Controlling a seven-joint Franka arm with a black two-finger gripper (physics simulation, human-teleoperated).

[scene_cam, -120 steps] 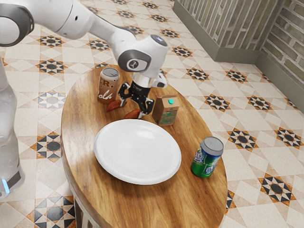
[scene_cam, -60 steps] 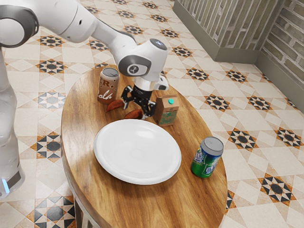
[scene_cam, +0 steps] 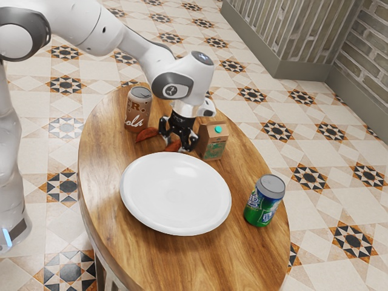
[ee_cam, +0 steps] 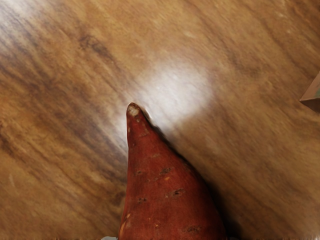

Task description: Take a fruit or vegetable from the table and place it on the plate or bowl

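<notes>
Lowered since the previous frame, gripper (scene_cam: 179,139) straddles sweet potato (scene_cam: 174,146), fingers spread apart, on glossy oval wooden table (scene_cam: 103,182); patterned tile floor (scene_cam: 303,66) surrounds it.

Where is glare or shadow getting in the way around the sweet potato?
Wrist view: a pale glare patch washes out the wood grain of the table just beyond the tip of the sweet potato, and a dark shadow hugs one side of it. Exterior view: light is even, with soft shadows by the plate and green can.
</notes>
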